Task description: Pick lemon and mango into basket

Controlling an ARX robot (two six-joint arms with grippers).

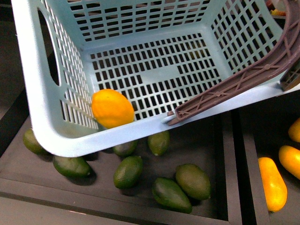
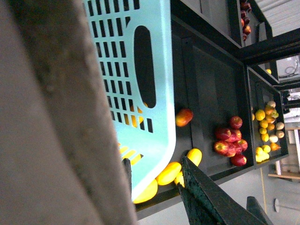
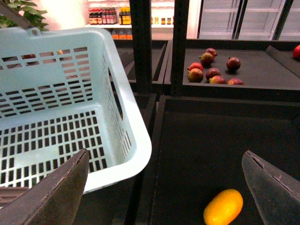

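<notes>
The right gripper [image 3: 165, 153] hangs with its two dark fingers [image 3: 51, 192] spread wide and nothing between them, over a dark tray [image 3: 211, 140] just beside the basket [image 3: 126, 117]. The pale turquoise basket fills most of the front view. It sits tilted above the produce display, with its slotted walls and floor in plain sight. A brown handle [image 1: 234, 82] curves from the near rim up across the basket's right-hand corner.

In the left wrist view a large blurred grey-brown mass covers one side of the picture. The left gripper [image 2: 155, 161] shows only one dark finger [image 2: 206, 197] and a thin dark edge close to the lens, with the basket's corner between them. Whether it is parted or gripping anything cannot be told.

The mango [image 3: 223, 206] lies on the bare dark tray below the right gripper, between the lines of its fingers and clear of both. It is outside the basket. The front view shows three orange-yellow fruits [image 1: 273, 183] in the compartment to the right of the basket, and which of them is that mango cannot be told.

The lemon [image 1: 112, 108] is inside the basket, resting on the slotted floor against the near wall at the left corner. Several dark green avocados [image 1: 193, 181] lie in the compartment beneath the basket. Red apples [image 3: 211, 70] sit clustered on a farther shelf, well apart from the basket.
</notes>
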